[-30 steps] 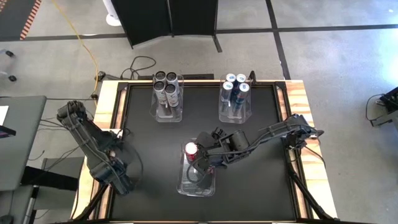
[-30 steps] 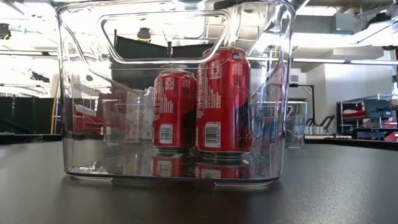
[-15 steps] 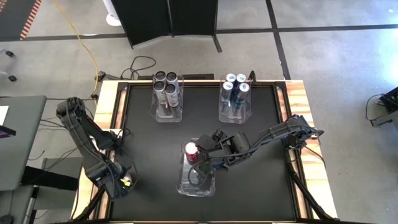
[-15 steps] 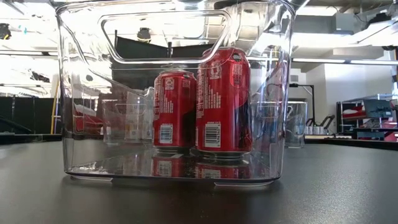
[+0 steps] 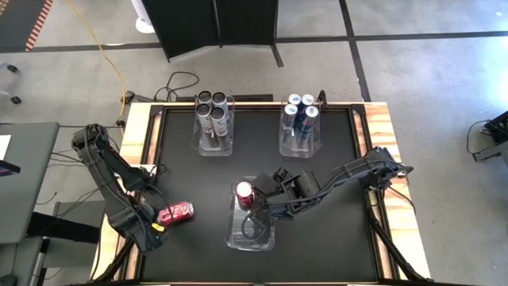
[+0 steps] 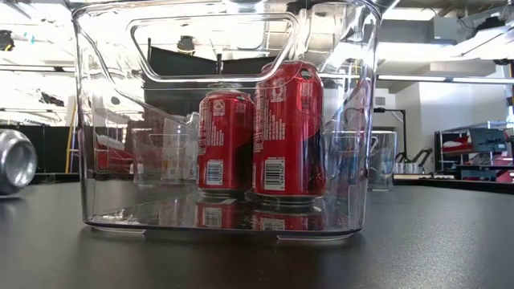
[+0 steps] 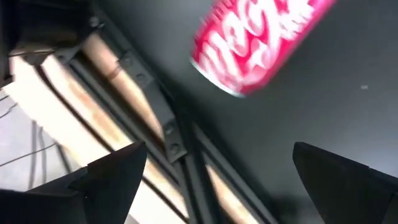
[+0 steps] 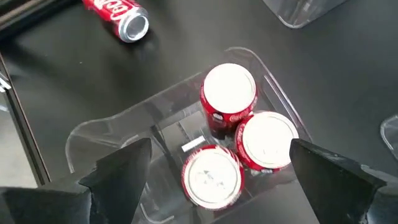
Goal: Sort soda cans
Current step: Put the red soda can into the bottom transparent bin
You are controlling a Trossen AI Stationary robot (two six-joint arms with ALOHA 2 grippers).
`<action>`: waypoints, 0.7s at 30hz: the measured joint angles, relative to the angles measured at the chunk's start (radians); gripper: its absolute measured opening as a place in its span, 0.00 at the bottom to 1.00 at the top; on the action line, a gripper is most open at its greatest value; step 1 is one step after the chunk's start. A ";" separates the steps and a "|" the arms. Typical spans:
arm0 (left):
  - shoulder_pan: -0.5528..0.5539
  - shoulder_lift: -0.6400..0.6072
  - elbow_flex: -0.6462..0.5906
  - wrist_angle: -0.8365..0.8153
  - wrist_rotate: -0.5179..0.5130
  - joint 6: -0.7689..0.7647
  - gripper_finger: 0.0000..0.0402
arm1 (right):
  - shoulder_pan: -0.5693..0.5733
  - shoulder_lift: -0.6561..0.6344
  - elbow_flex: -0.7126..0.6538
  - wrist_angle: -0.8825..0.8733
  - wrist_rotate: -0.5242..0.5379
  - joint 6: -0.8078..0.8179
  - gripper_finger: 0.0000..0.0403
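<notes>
A red soda can [image 5: 176,212] lies on its side on the black mat near the table's left edge; the left wrist view shows it as a red can [image 7: 261,37], and its silver end [image 6: 12,160] shows in the low view. My left gripper [image 5: 152,232] is open just near of that can and does not touch it. Three red cans [image 8: 229,99] stand upright in the near clear bin [image 5: 238,238]. My right gripper [image 8: 221,149] hangs open above them, apart from them. Dark cans [image 5: 213,111] and blue-and-silver cans [image 5: 300,111] stand in the two far bins.
The wooden table edge and metal frame [image 7: 143,106] run close beside my left gripper. Bare black mat [image 5: 262,163] lies between the near bin and the two far bins. In the low view the bin's clear walls [image 6: 104,120] fill most of the picture.
A red can has come into view lying on its side on the mat by my left gripper, where none showed a second ago. My left gripper stays at the near left corner. My right gripper has barely moved, still above the near bin.
</notes>
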 joint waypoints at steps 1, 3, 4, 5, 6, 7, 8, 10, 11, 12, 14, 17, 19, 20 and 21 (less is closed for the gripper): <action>0.000 0.000 0.000 0.016 -0.013 0.002 0.99 | 0.003 0.000 0.000 -0.006 0.000 0.003 0.99; 0.000 0.000 0.000 0.064 -0.065 0.002 0.99 | 0.004 0.000 0.000 0.000 0.000 0.004 0.99; 0.000 0.001 0.000 0.097 -0.115 0.007 0.99 | 0.005 0.000 0.000 0.003 0.000 0.003 0.99; 0.000 0.003 0.000 0.127 -0.183 0.022 0.99 | 0.005 0.000 0.000 0.006 0.000 0.003 0.99; 0.000 0.009 0.001 0.150 -0.256 0.047 0.99 | 0.004 0.000 0.003 0.008 0.000 0.003 0.99; 0.001 0.018 0.001 0.159 -0.331 0.086 0.99 | 0.004 0.001 0.007 0.012 0.000 0.002 0.99; 0.005 0.030 0.001 0.158 -0.406 0.132 0.99 | 0.004 0.001 0.011 0.021 0.000 -0.006 0.99; 0.031 0.062 0.002 0.129 -0.483 0.234 0.99 | 0.004 0.001 0.020 0.052 0.000 -0.021 0.99; 0.051 0.078 0.002 0.114 -0.490 0.289 0.99 | 0.004 0.001 0.030 0.062 -0.003 -0.025 0.99; 0.074 0.094 0.001 0.104 -0.489 0.357 0.99 | 0.004 0.001 0.042 0.063 -0.006 -0.030 0.99; 0.123 0.125 0.001 0.105 -0.473 0.494 0.99 | 0.009 0.001 0.063 0.063 -0.006 -0.035 0.99; 0.201 0.157 -0.039 0.129 -0.408 0.624 0.99 | 0.012 0.001 0.097 0.047 -0.008 -0.036 0.99; 0.260 0.165 -0.097 0.177 -0.330 0.675 0.99 | 0.015 0.001 0.114 0.040 -0.018 -0.035 0.99; 0.283 0.166 -0.130 0.211 -0.290 0.690 0.99 | 0.019 0.001 0.122 0.040 -0.018 -0.035 0.99; 0.305 0.167 -0.162 0.236 -0.264 0.694 0.99 | 0.022 0.001 0.129 0.040 -0.018 -0.035 0.99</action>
